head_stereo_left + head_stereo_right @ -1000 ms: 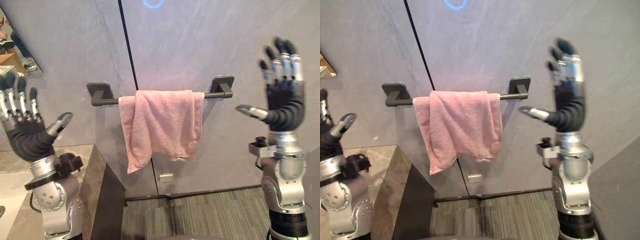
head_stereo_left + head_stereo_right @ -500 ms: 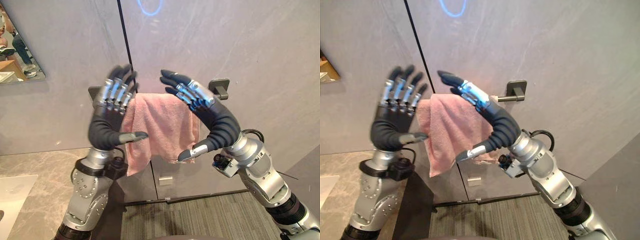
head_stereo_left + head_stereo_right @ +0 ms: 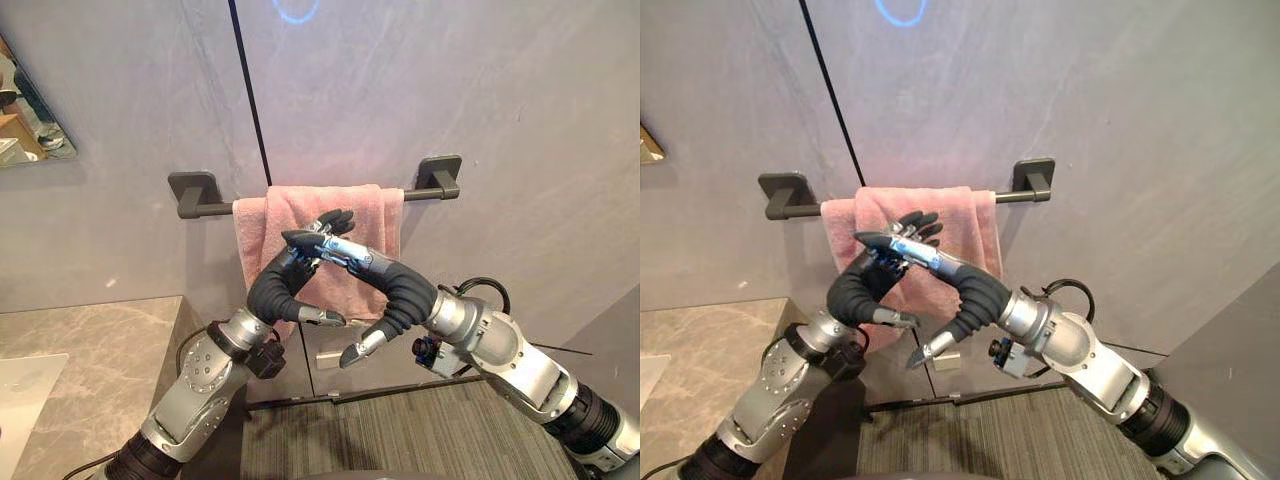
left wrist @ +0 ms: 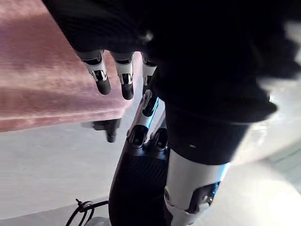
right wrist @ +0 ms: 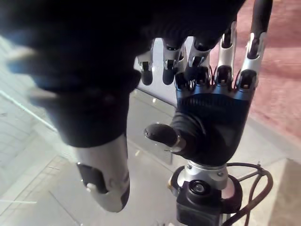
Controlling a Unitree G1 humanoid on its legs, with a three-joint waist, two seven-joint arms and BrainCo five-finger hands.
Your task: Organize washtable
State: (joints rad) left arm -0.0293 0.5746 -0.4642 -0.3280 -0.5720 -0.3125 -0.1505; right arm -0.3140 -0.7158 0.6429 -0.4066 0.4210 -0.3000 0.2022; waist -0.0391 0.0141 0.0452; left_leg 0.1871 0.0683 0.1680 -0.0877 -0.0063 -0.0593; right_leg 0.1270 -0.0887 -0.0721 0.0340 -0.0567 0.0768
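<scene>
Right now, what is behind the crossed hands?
A pink towel draped over a dark wall rail; the left hand and right hand cover its middle.

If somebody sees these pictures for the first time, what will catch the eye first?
The pink towel draped over the dark bar on the grey wall stands out first. Right in front of it the left hand and the right hand cross each other, fingers straight, holding nothing. A stone counter lies at lower left.
</scene>
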